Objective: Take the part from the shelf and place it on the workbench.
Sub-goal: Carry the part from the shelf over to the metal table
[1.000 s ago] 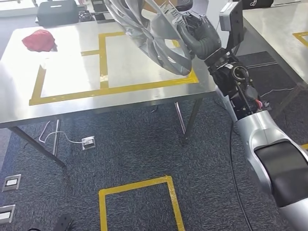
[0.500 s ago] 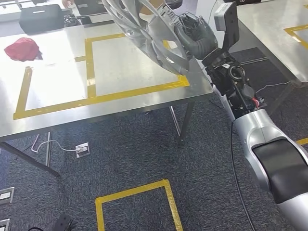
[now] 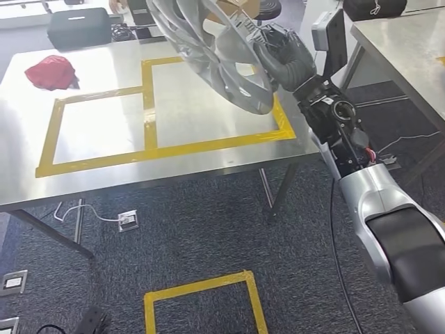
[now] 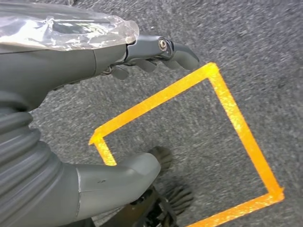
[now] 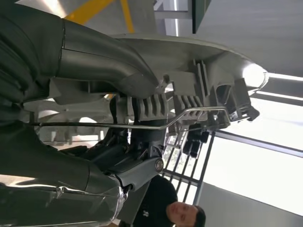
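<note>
The part is a silver spoked wheel cover [image 3: 215, 49], held tilted in the air above the right end of the steel workbench [image 3: 105, 181]. My right hand [image 3: 286, 56] grips its rim from the right. Close up, the cover's ribbed back and wire ring [image 5: 185, 104] sit between the thumb and the fingers [image 5: 139, 170]. My left hand [image 4: 107, 109] hangs over the carpet, thumb and fingers apart, holding nothing.
Yellow tape marks two boxes [image 3: 149, 104] on the workbench. A red cloth [image 3: 50, 72] lies at its far left, a black case [image 3: 78, 26] behind. Another steel table [image 3: 404, 56] stands to the right. A yellow taped square [image 3: 204, 299] marks the carpet. A person [image 5: 178, 213] stands nearby.
The whole picture has shifted sideways and back, so the camera moved. The wheel cover stays in my right hand above the workbench's right end.
</note>
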`<state>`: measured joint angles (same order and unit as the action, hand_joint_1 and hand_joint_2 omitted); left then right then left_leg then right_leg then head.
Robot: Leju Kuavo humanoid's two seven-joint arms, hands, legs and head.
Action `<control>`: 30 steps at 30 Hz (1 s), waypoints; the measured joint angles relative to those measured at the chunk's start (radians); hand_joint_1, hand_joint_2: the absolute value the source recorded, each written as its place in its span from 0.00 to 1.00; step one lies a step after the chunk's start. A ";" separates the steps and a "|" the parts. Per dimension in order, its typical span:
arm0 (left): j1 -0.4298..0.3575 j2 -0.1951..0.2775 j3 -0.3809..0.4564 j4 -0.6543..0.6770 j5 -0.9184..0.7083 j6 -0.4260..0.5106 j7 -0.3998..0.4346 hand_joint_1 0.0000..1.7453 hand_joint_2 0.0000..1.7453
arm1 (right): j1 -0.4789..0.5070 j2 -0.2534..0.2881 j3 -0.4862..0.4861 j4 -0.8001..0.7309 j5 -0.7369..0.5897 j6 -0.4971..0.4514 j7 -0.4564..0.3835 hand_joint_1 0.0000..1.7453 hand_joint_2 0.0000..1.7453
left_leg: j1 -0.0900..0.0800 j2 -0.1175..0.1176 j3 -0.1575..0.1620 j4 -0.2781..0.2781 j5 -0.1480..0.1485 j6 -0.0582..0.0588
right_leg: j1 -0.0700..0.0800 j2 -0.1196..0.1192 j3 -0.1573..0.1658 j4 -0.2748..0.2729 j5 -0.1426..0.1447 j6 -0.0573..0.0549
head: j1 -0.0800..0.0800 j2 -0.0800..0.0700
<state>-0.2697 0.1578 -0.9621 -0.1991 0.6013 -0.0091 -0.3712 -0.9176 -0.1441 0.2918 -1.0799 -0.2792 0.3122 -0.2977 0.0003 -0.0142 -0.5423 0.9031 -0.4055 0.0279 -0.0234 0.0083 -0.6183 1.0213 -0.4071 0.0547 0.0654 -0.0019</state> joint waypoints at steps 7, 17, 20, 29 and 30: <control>-0.010 -0.001 0.000 0.000 -0.004 -0.002 0.003 0.00 1.00 | -0.012 -0.001 -0.001 -0.005 0.000 -0.002 -0.002 1.00 1.00 | 0.000 0.006 -0.055 0.112 -0.043 -0.039 | -0.004 0.004 0.046 -0.075 -0.001 -0.037 | -0.008 0.000; -0.012 0.003 0.000 0.000 -0.011 -0.003 0.009 0.00 1.00 | 0.004 -0.001 -0.001 -0.006 0.000 -0.003 0.001 1.00 1.00 | -0.017 0.010 -0.124 0.036 0.087 0.004 | 0.008 0.018 0.108 -0.082 -0.056 -0.041 | -0.024 0.000; -0.015 0.005 0.000 0.000 -0.009 -0.003 0.010 0.00 1.00 | -0.005 -0.001 -0.002 -0.009 0.000 -0.006 0.002 1.00 1.00 | -0.019 0.011 -0.094 0.002 0.072 0.012 | 0.008 0.016 0.118 -0.079 -0.063 -0.025 | -0.022 0.000; -0.009 -0.001 0.000 0.000 -0.007 -0.003 0.011 0.00 1.00 | -0.005 -0.002 0.000 -0.012 0.000 -0.005 0.002 1.00 1.00 | -0.005 0.003 -0.028 0.003 0.021 0.014 | -0.001 0.000 -0.039 0.122 -0.077 0.001 | -0.008 0.000; -0.009 -0.001 0.000 0.000 -0.007 -0.003 0.011 0.00 1.00 | -0.006 -0.002 0.000 -0.012 0.000 -0.005 0.002 1.00 1.00 | -0.004 0.002 -0.023 0.011 0.012 0.008 | -0.003 0.000 -0.022 0.055 -0.031 0.004 | -0.007 0.000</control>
<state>-0.2786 0.1566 -0.9619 -0.1991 0.5942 -0.0118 -0.3602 -0.9238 -0.1462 0.2914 -1.0914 -0.2788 0.3075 -0.2961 -0.0039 -0.0123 -0.5654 0.9138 -0.3935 0.0363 -0.0260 0.0084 -0.6400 1.0768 -0.4380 0.0587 0.0589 -0.0019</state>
